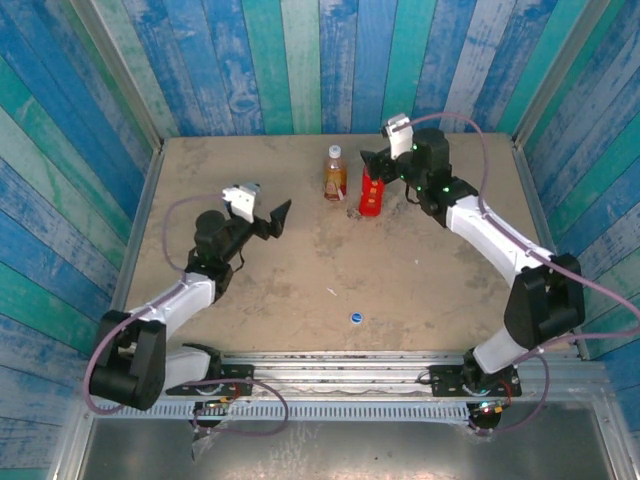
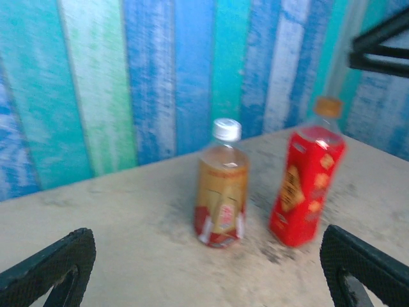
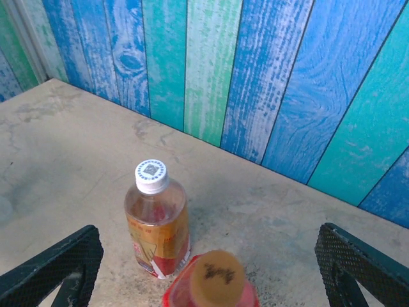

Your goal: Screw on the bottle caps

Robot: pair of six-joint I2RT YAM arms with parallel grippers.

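Caps first: where do they sit?

White cap [image 3: 151, 176] is on the tea bottle [image 3: 156, 230], and orange cap [image 3: 216, 276] is on the red bottle [image 1: 371, 192]. Both bottles stand far on the table [image 1: 450, 290], just beside each other, tea to the left. Blue cap [image 1: 355, 318] lies alone near you, mid-table, well apart from them.

Are the two seated ones tight?

You cannot tell that from here.

And my grippers?

Your right gripper [image 3: 206, 246] hangs over the red bottle, jaws wide to either side of the orange cap, touching nothing. Your left gripper [image 1: 275, 216] is spread wide too and empty, left of the bottles and facing them.

How will the blue one handle?

Light, stiff and small, I judge. Lying flat, it will likely skid if you nudge it. Come straight down and pinch across its rim, where any ribbing should give you grip.

And the bottles?

They look like thin plastic, light enough to tip and soft enough to dent. Hold one low round the labelled body with a moderate squeeze while your other gripper turns the cap by its rim.
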